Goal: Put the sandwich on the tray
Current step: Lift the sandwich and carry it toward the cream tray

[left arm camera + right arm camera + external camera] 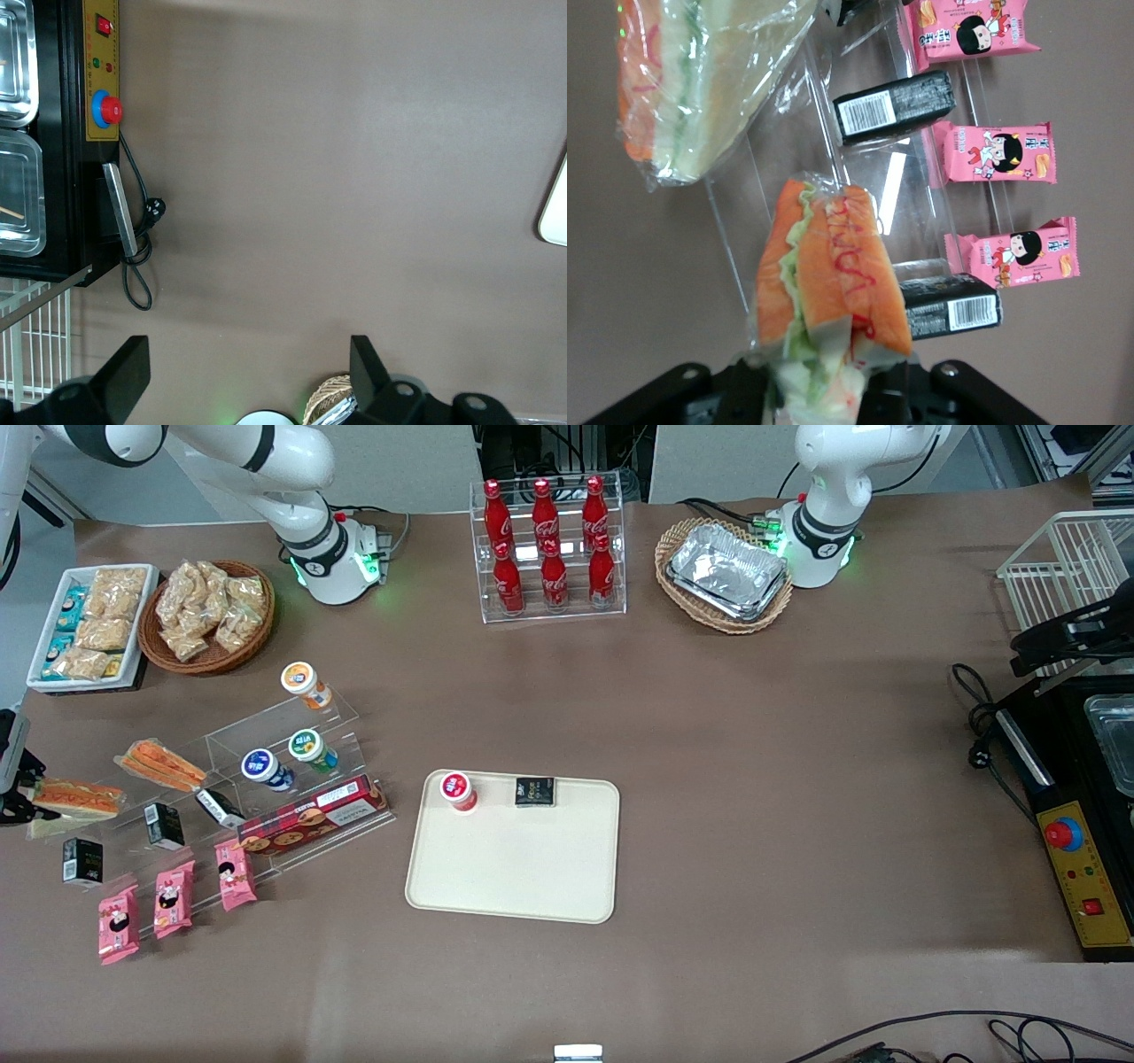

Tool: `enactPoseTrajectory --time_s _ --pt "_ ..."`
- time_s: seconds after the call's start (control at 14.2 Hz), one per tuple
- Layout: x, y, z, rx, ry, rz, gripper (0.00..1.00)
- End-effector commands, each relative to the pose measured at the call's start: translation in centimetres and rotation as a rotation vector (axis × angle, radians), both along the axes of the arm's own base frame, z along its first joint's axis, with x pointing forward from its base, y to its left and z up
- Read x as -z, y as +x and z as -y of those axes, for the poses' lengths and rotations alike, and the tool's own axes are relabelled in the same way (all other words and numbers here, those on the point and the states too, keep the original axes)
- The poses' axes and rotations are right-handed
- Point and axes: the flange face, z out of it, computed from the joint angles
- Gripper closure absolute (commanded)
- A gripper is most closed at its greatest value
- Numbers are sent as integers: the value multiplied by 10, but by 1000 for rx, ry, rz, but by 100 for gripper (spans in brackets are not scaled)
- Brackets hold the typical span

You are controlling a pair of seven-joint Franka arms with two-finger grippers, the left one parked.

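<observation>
1. Nearest the front camera lie three pink snack packs in a row, and beside them the tray. The tray carries one red-lidded cup and one small black packet.
2. Three black boxes sit a little farther off, on and by the clear shelf.
3. The gripper is low at the working arm's end of the table, level with the shelf's end. Its fingers are pinched against the wrapped sandwich, filling edge up.
4. The sandwich is well apart from the tray.
5. A second wrapped sandwich lies just beside it on the shelf, with three cups.
6. Farthest stand six red bottles in a clear rack.
</observation>
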Motion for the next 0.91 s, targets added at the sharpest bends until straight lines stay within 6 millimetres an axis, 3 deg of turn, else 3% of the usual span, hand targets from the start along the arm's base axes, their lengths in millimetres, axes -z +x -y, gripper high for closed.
enactPoseTrajectory --time_s 0.0,0.21,0.49,0.7,0.84 --pt "-26 3 4 20 15 62 91" --pt "-55 8 -1 92 74 91 90" --pt "-91 27 -25 205 118 65 88" --pt "-108 55 -81 222 102 44 84" --pt "-114 70 -129 265 76 19 84"
